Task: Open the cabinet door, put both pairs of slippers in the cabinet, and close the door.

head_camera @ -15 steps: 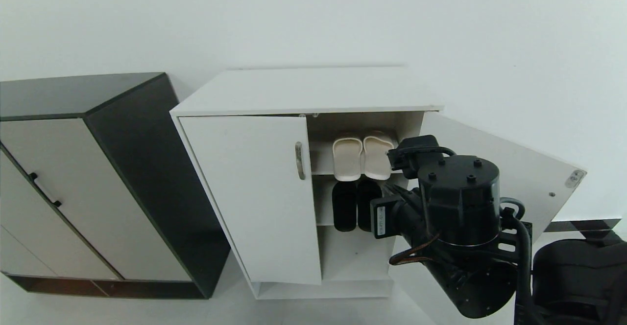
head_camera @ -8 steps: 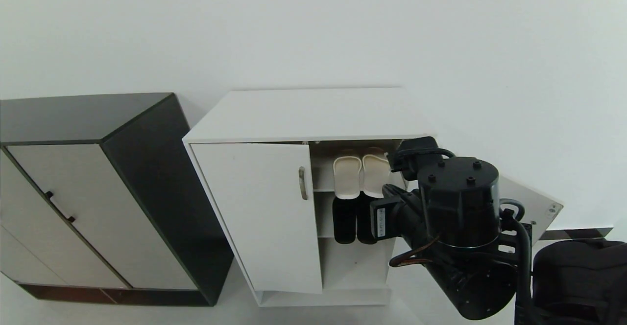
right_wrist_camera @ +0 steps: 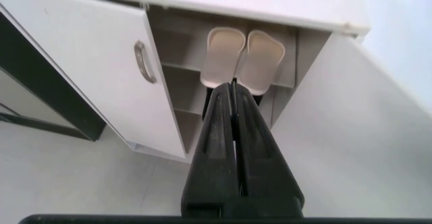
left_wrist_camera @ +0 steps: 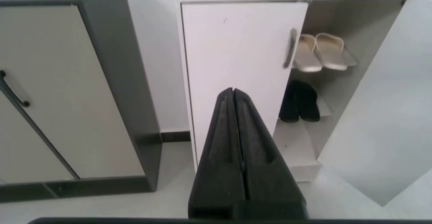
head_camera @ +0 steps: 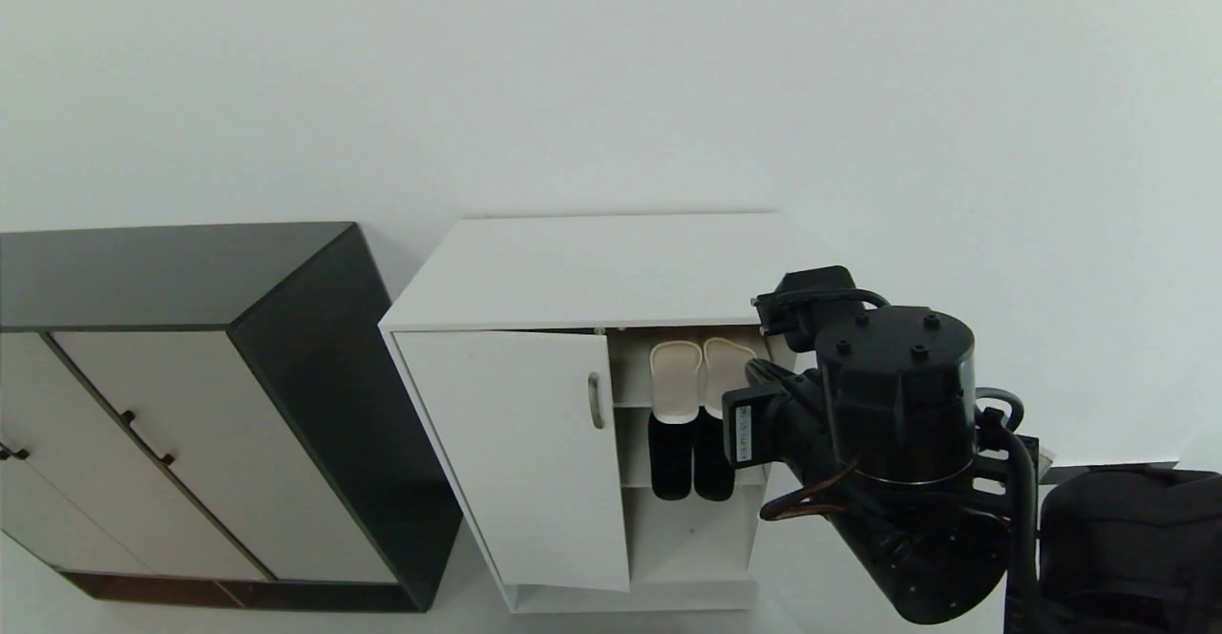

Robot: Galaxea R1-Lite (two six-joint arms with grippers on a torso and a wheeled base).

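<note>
The white cabinet (head_camera: pixel 582 271) stands against the wall with its left door (head_camera: pixel 516 453) shut and its right door (right_wrist_camera: pixel 351 136) swung open. A cream pair of slippers (head_camera: pixel 702 376) lies on the upper shelf, and a black pair (head_camera: pixel 689 457) sits on the shelf below. My right arm (head_camera: pixel 888 424) hangs in front of the open side. My right gripper (right_wrist_camera: pixel 234 84) is shut and empty, a short way out from the cream slippers (right_wrist_camera: pixel 244 57). My left gripper (left_wrist_camera: pixel 233 92) is shut and empty, facing the shut door (left_wrist_camera: pixel 236 62) from a distance.
A black cabinet with pale doors (head_camera: pixel 191 395) stands just left of the white one. Bare light floor (left_wrist_camera: pixel 169 183) lies before both cabinets. The open door (left_wrist_camera: pixel 398 116) juts out into the room on the right.
The whole head picture has shifted: both cabinets now sit lower and smaller, so the camera has moved. The slippers stay on their shelves, and the right arm keeps its place in the picture.
</note>
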